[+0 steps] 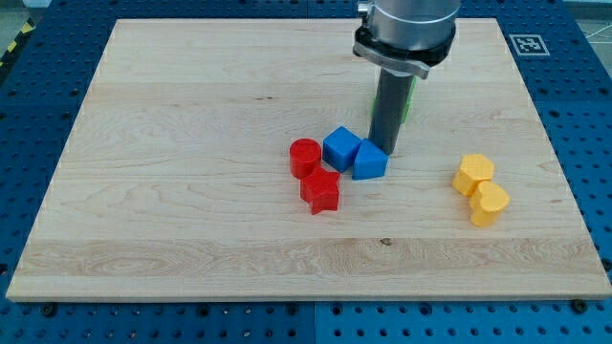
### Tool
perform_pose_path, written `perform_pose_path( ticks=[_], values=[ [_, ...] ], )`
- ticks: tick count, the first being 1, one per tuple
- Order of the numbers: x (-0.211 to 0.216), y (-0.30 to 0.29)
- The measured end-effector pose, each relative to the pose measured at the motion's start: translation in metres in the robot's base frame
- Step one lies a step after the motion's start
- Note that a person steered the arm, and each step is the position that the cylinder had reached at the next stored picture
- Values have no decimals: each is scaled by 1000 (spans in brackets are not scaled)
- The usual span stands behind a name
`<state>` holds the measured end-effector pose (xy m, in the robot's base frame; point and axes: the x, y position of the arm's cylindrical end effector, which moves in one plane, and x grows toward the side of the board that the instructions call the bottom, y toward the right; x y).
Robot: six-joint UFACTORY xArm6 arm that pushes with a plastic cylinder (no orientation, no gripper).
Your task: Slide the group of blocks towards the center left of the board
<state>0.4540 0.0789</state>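
Observation:
A group of blocks sits near the board's middle: a red cylinder, a red star-like block, a blue cube and a blue triangular block. My tip rests at the upper right edge of the blue triangular block, touching or nearly touching it. Two yellow blocks lie apart at the view's right: a yellow hexagon and a yellow block just below it. A green block is mostly hidden behind the rod.
The wooden board lies on a blue perforated table. The arm's grey body hangs over the board's top edge. A marker tag is just outside the board's top right corner.

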Motion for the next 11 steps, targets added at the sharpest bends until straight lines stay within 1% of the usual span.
perform_pose_path(
  ticks=[1, 3, 4, 5, 6, 7, 8, 9, 10, 11],
  values=[
    [12, -16],
    [15, -28],
    [14, 12],
    [14, 20],
    [33, 12],
    [41, -11],
    [41, -31],
    [24, -47],
    [17, -53],
    [42, -19]
  ],
)
